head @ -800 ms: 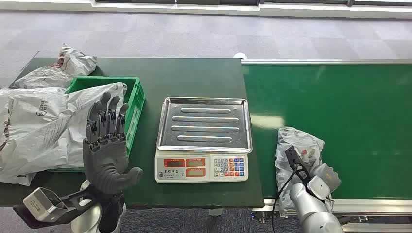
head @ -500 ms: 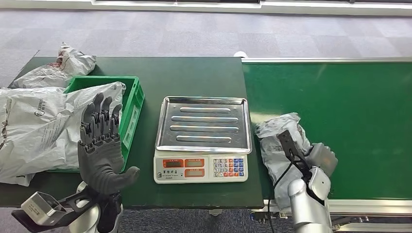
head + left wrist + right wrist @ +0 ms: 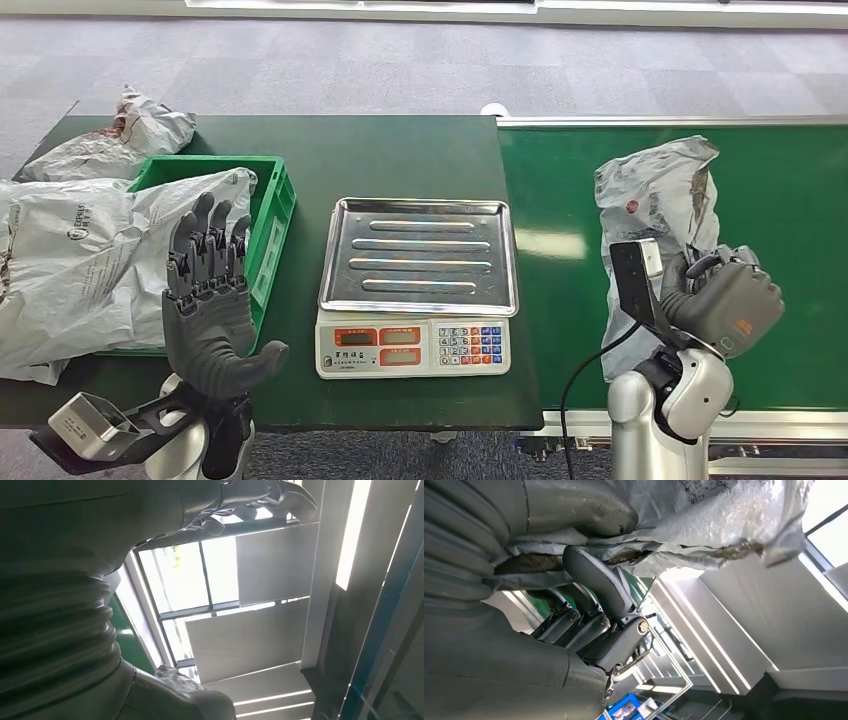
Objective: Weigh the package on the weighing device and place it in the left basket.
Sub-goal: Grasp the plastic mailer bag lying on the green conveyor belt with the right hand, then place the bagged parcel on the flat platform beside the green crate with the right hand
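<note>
Fingers (image 3: 594, 580) of right hand (image 3: 725, 300) clamped on grey package (image 3: 655, 205), lifted over conveyor belt (image 3: 780, 200), right of frame; green basket (image 3: 268, 215), left, heaped with bags; scale (image 3: 417, 290), centre, tray bare; left hand (image 3: 210, 300), lower left, fingers spread, holding nothing

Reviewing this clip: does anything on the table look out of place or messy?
Yes. The green basket is overfull: a big grey bag spills over its rim onto the table. Another crumpled bag lies outside, behind it. The scale tray sits square and bare.
</note>
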You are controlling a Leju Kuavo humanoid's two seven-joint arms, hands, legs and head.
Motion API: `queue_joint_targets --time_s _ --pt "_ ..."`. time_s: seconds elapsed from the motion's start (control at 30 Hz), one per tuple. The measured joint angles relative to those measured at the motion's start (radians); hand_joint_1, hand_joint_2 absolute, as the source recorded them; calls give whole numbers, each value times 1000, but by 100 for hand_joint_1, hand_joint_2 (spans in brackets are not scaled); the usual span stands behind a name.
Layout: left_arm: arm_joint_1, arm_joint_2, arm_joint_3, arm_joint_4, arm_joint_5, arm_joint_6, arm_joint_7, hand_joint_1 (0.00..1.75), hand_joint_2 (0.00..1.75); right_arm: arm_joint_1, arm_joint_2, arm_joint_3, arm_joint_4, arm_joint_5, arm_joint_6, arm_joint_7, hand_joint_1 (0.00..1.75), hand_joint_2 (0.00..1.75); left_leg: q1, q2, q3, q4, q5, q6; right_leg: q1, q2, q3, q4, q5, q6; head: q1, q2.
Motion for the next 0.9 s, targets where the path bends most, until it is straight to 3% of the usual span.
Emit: queue_joint_targets --time_s 0.23,0.37,0.47,0.57,0.73,0.9 --pt "-1 0 0 8 2 0 0 0 175 37 14 5 -72 -15 -30 -24 175 175 0 0 0 0 0 0 0 0 0 0 0 0 0 0" --pt "-7 0 -5 20 12 0 -3 0 175 29 16 49 -80 -116 -44 -157 175 175 0 1 -1 0 0 0 0 1 -1 1 0 0 0 0" --pt "-37 0 -22 54 18 0 -18 0 175 -35 17 173 -23 -219 -40 -307 175 175 0 5 -1 0 1 -1 0 4 -3 2 2 -1 0 0" --pt "-76 0 -48 96 18 8 -25 0 175 -125 27 338 74 -280 -74 -393 175 175 0 6 -1 0 3 -1 0 4 -4 3 3 -2 0 0" --pt "-107 1 -79 134 29 35 -29 0 175 -210 52 558 163 -303 -89 -415 175 175 1 5 -2 0 4 -2 1 4 -5 4 3 -3 0 0" --pt "-109 3 -89 150 41 42 -31 0 175 -260 63 683 218 -301 -89 -410 175 175 1 4 -4 0 4 -3 1 3 -6 4 2 -4 0 0"
